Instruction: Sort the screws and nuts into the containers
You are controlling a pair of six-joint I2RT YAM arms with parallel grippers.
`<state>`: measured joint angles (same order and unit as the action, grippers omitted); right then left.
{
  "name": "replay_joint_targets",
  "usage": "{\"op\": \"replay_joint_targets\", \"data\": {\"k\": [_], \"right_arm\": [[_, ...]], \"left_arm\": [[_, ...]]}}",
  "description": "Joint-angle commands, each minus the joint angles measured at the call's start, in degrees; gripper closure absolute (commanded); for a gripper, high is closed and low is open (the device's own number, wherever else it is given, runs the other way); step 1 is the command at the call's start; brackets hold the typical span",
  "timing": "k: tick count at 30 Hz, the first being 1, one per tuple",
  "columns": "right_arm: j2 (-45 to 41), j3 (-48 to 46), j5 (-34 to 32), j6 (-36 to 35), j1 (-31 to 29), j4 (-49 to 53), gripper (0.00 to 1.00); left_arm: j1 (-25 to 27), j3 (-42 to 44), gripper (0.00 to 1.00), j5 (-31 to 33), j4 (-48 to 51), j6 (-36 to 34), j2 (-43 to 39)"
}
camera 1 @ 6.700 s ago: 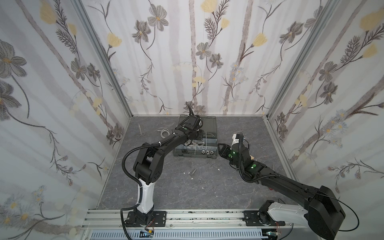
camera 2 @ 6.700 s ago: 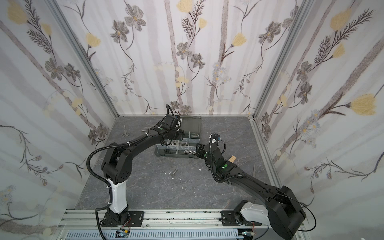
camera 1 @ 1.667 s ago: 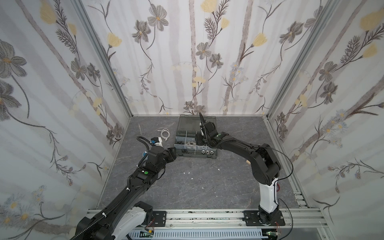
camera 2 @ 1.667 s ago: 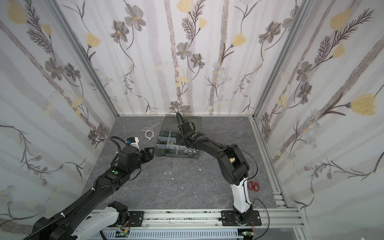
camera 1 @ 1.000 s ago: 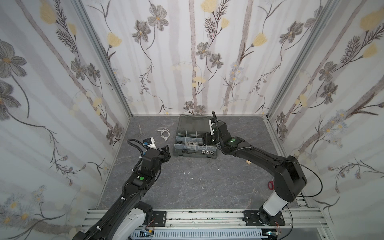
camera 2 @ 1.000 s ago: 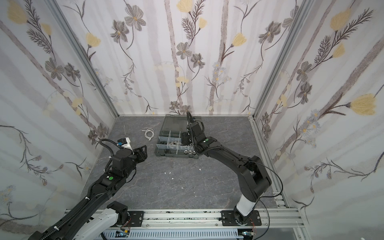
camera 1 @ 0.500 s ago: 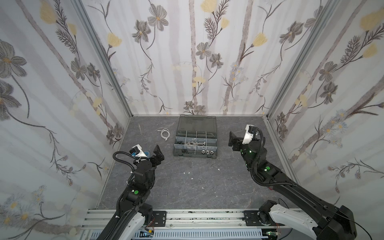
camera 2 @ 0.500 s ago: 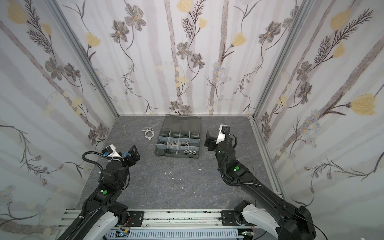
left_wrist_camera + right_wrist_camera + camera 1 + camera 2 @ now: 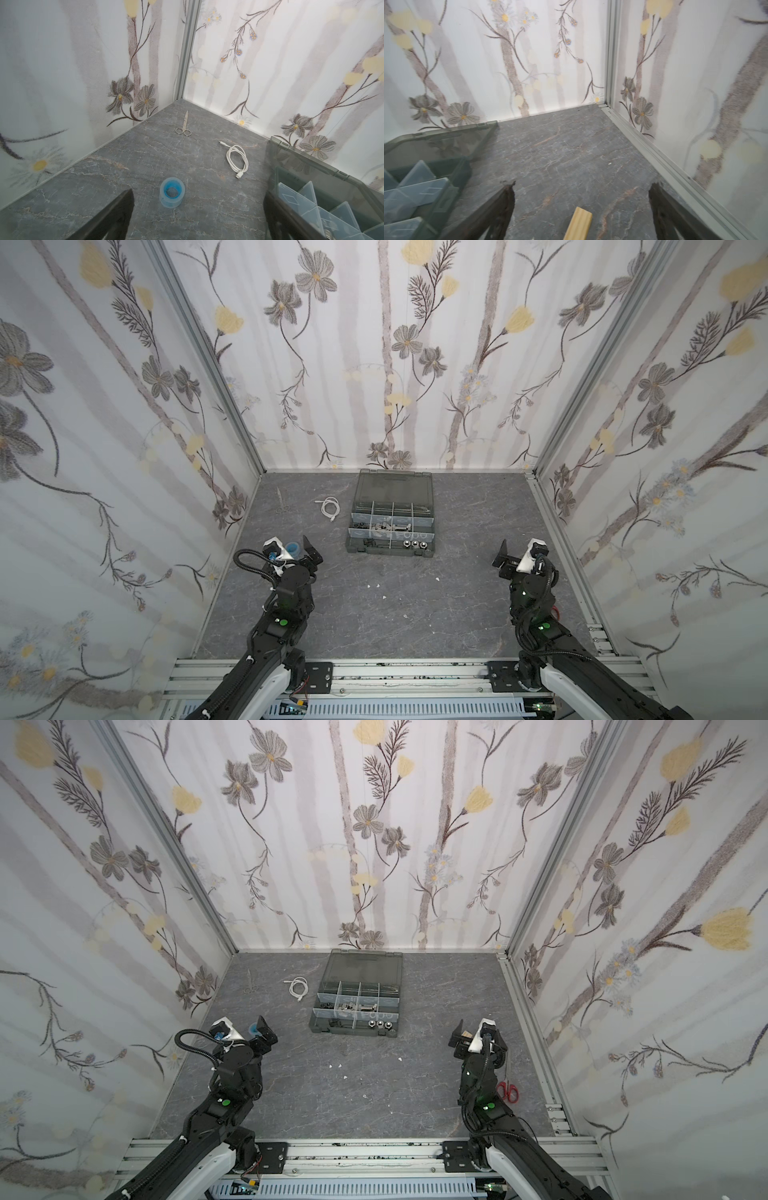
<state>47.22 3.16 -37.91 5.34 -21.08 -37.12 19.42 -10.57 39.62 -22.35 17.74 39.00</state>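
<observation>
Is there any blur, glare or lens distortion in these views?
Both top views: soft even light, no glare, frame posts splay from wide-angle distortion. Left wrist view: sharp on the scissors, dim reflections in the case lid. Right wrist view: slightly soft, the wooden block blurred.

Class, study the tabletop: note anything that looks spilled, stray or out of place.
Small white specks lie scattered on the table before the open organizer case. Silver scissors, a white cable and a blue tape roll look unrelated to sorting.
</observation>
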Motion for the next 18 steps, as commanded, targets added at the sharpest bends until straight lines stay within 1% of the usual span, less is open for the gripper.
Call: {"op": "replay_joint_targets", "data": {"k": [1, 2, 3, 5, 6, 8, 10, 11, 14, 15, 18], "right_arm": [[1.11, -3.63, 0.27, -2.18, 3.68, -12.34, 0.0], [1.05, -2.98, 0.22, -1.06, 4.35, -11.02, 0.0], [1.02, -2.59, 2.46, -1.01, 5.89, -9.55, 0.0], [2.61, -3.15, 6.55, -1.0, 9.02, -13.16, 0.0], [4.02, -2.91, 8.45, -1.1, 10.48, -14.61, 0.0], [7.09, -1.28, 10.03, -0.37, 12.15, -14.97, 0.0], [11.31, 1.08, 10.13, 0.23, 12.45, -15.13, 0.0], [13.36, 2.23, 10.32, 0.21, 12.51, -15.3, 0.0], [19.45, 4.79, 11.0, 0.53, 12.54, -19.12, 0.0], [21.43, 5.2, 11.36, 0.69, 12.64, -21.28, 0.0], [26.5, 7.25, 12.53, 0.23, 12.75, -25.45, 0.0]], "left_arm": [[-0.22, 2.42, 0.0, 2.21, -9.65, 0.08, 1.32], [-0.34, 3.53, 0.0, 2.13, -12.74, -0.49, 1.54], [-0.5, 4.62, 0.0, 2.43, -15.97, -0.73, 2.02], [-1.58, 5.64, 0.0, 3.21, -20.25, -0.83, 3.59], [-2.42, 5.78, 0.0, 2.65, -21.77, -0.82, 4.65], [-3.78, 5.52, 0.0, 0.7, -24.06, -2.27, 7.04], [-4.39, 5.39, 0.0, -1.07, -26.19, -5.04, 11.12], [-4.39, 5.3, 0.0, -0.97, -26.99, -5.68, 13.06], [-4.77, 6.12, 0.0, 3.1, -33.71, -3.97, 22.47], [-4.78, 5.68, 0.0, 2.52, -34.62, -3.71, 24.03], [-5.9, 6.17, 0.0, -0.47, -44.97, -5.94, 29.57]]}}
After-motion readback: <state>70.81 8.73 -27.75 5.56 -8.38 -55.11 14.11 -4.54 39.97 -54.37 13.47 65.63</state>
